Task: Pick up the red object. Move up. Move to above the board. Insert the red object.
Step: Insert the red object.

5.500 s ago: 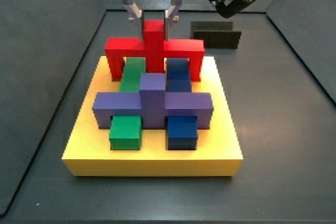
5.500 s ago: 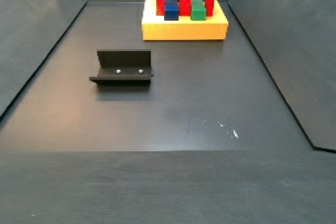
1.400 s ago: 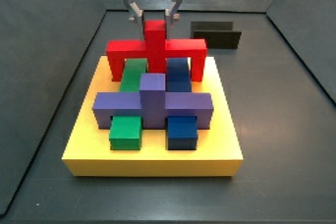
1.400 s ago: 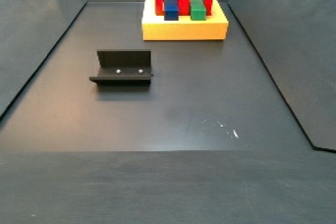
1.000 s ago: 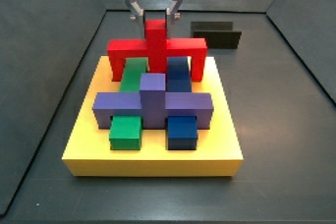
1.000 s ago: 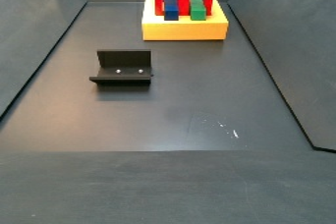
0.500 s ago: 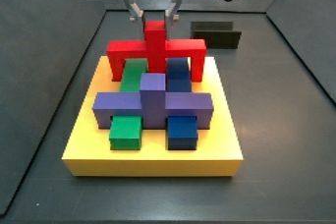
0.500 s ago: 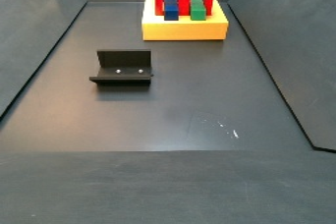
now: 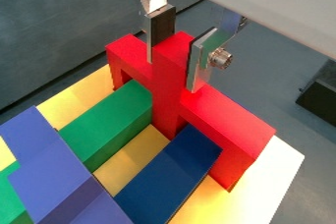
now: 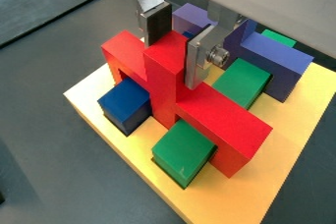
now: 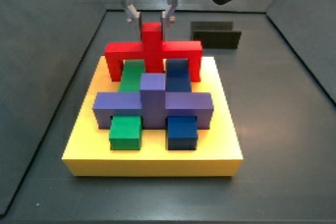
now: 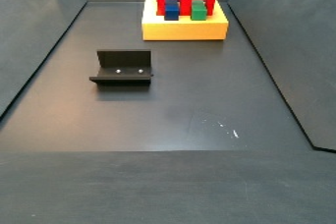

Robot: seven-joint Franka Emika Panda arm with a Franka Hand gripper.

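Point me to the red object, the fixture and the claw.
red object (image 11: pixel 152 47): side view, on its horizontal bar.
fixture (image 12: pixel 124 68): side view, on the upright back plate.
claw (image 9: pixel 180 43): wrist view, midway between the fingertips, at the red post.

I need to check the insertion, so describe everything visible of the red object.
The red object is bright, smooth and plastic-looking: a horizontal bar with two downward legs and a central upright post. It stands upright at one end of the yellow board, legs down on the board, straddling the ends of the green block and blue block. The gripper is above it, its silver fingers closed on the top of the post. In both side views the bar looks level.
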